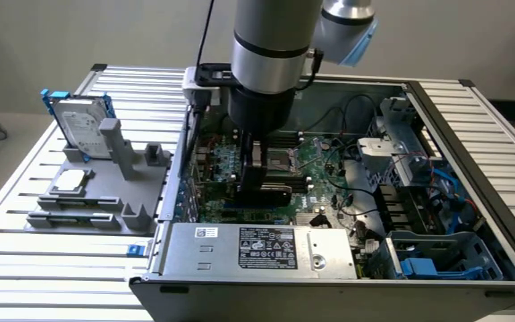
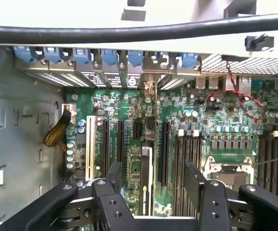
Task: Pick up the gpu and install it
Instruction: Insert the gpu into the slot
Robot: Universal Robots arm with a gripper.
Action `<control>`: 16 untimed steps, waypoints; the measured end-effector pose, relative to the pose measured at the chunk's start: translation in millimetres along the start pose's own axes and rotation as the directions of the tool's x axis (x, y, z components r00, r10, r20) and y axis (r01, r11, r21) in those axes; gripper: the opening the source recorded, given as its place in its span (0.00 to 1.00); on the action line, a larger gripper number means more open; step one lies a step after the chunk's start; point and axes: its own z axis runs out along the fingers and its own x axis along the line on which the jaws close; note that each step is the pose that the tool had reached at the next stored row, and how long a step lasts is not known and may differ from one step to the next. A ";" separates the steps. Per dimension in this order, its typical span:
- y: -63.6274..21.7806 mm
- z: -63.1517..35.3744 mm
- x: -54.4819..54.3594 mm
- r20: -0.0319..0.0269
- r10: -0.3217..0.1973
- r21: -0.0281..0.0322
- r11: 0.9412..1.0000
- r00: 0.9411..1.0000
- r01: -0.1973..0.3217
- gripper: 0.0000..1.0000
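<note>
The gpu [image 2: 146,163] stands on edge inside the open computer case [image 1: 436,134]. In the wrist view it is seen edge-on as a thin strip rising from the motherboard [image 2: 216,125], in line with the expansion slots and ending at the case's rear bracket row. It appears to sit in a slot, though how deeply cannot be told. In the exterior view it shows as a dark slab [image 1: 262,194] directly under the arm.

The gripper [image 2: 153,175] is spread wide. Its two black fingers [image 2: 113,175] stand on either side of the card, with clear gaps and no contact.

Judged from its look, the card is light, stiff and thin. Its exposed circuitry is fragile, and its smooth faces could slip under a weak pinch. The safest hold would be across the two flat faces near the upper edge, away from the connector edge and the metal bracket.

The arm comes almost straight down into the case, wrist vertical, with the gripper [image 1: 259,168] low over the board. A hard drive [image 1: 83,124] in a blue frame rests in a grey fixture on the slatted tabletop [image 1: 25,268], at the exterior view's left.
</note>
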 end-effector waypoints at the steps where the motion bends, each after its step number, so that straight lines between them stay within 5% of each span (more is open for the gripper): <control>1: 0.2 -2.9 -0.3 0.000 0.000 0.000 1.000 1.000 0.000 0.64; 11: 3.2 -38.0 -2.9 0.000 0.000 0.000 1.000 1.000 0.000 0.64; 16: 3.9 -46.6 -3.4 0.000 0.001 -0.001 1.000 1.000 -0.001 0.64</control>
